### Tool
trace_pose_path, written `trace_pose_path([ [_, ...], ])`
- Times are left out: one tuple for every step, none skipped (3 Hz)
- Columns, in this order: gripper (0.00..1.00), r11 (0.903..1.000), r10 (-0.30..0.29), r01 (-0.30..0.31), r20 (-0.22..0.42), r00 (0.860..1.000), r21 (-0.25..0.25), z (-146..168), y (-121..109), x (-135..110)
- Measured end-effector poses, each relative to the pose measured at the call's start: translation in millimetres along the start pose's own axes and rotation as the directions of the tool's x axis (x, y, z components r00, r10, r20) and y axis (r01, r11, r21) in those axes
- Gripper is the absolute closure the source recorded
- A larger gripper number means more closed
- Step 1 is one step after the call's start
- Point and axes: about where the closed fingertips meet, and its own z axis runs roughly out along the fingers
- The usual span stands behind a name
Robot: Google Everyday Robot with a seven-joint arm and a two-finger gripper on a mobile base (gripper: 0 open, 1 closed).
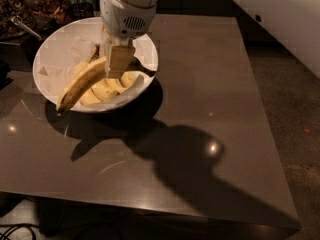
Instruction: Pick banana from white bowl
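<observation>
The white bowl (60, 59) stands at the table's far left, lined with white paper. The long yellow banana (82, 83) is tilted, its upper end clamped in my gripper (114, 61) and its lower brownish tip hanging over the bowl's front left rim. The gripper reaches down from above into the bowl and is shut on the banana. More bananas lie in the bowl's bottom under it.
The dark glossy table (200, 109) stretches right and toward the front, with its edge near the bottom. Cluttered dark items and a metal utensil (25, 28) sit beyond the table's far left corner. Floor lies to the right.
</observation>
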Motion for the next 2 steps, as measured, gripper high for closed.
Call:
trace_pose_path([
  [1.00,0.9995,-0.032,0.032,0.041,0.999,0.001,-7,16,-13],
  [1.00,0.9980,-0.062,0.063,0.065,0.996,0.000,-11,34,-25],
])
